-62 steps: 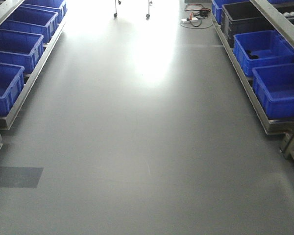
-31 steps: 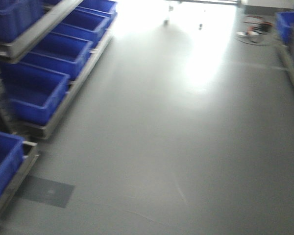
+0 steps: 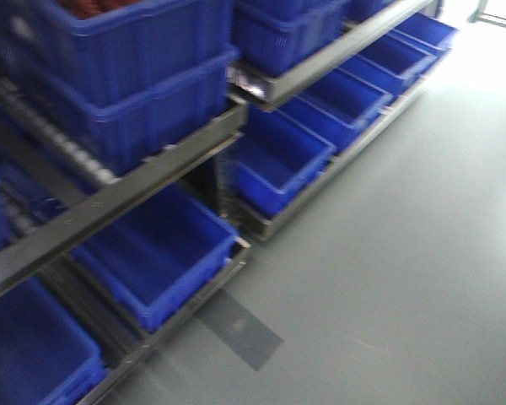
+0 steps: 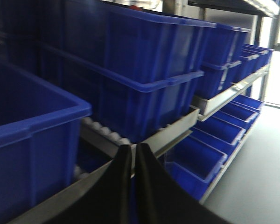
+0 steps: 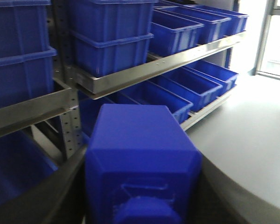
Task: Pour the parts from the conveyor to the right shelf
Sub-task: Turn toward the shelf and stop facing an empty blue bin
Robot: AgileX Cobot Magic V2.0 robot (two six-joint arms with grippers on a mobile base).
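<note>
The shelf [image 3: 143,181] fills the left of the front view, and the floor [image 3: 405,253] lies to its right. On the upper rail [image 3: 110,202] two bins [image 3: 143,93] stand stacked, one on the other. Below them, more bins sit in a row at floor level, running away along the shelf. A patch [image 3: 240,329] on the floor lies just beside the shelf's foot. In the left wrist view a bin [image 4: 144,88] rests on rollers [image 4: 107,133] behind the left tool [image 4: 133,151]. In the right wrist view the block [image 5: 140,149] sits between the fingers [image 5: 42,196] of the right tool [image 5: 142,186], before the shelf.

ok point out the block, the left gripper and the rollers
block [image 5: 137,149]: right wrist view, its broad upper face
left gripper [image 4: 134,148]: left wrist view, midway between its fingertips
rollers [image 4: 105,132]: left wrist view, one white roller
</note>
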